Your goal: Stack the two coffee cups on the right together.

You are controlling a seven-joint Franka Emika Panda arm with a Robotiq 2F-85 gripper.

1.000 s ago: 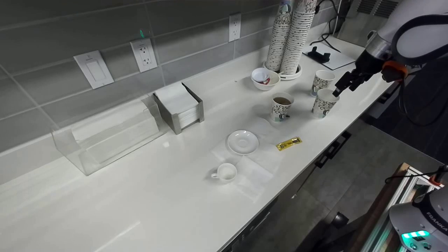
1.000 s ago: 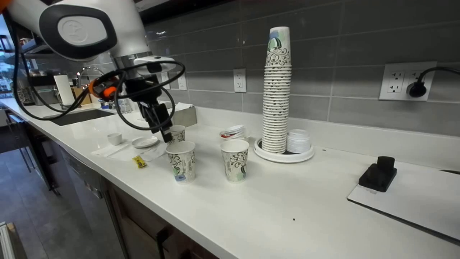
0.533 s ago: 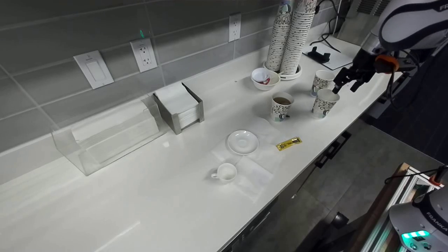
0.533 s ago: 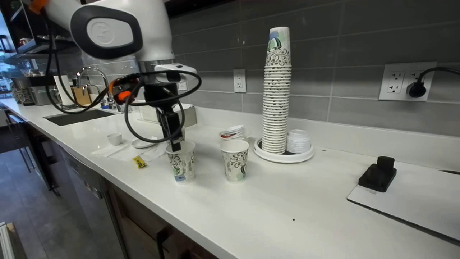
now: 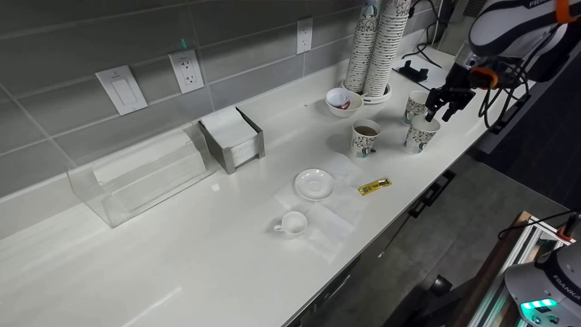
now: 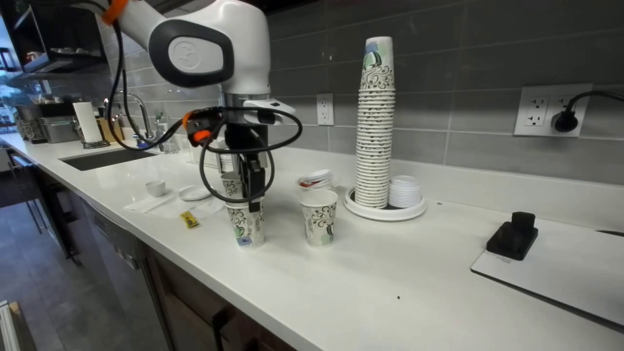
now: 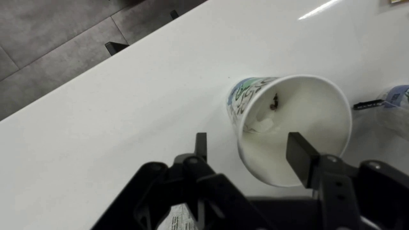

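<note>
I see the black end effector [image 7: 248, 147] with its fingers [image 7: 300, 156] spread well apart, holding nothing. Seen from the wrist, one finger is over the mouth of the front swirly white paper cup [image 5: 416, 140] and one is outside the rim. I can't tell if a tip dips inside. This cup stands upright near the edge of the shiny white tabletop [image 5: 204, 263]. The back swirly white paper cup [image 6: 319, 219] stands near it, with a gap between.

To do the grab well, I think the robot should go straight down a bit, one finger in and one out, then squeeze gently, because thin paper may bend. Then it should lift the cup high, hold it straight, and lower it bottom first into its mate. A tilted cup might catch the rim and tip both.

In an exterior view the white robot arm [image 6: 248, 58] is stretched out over the tabletop, bent, with its last part pointing almost straight down.
</note>
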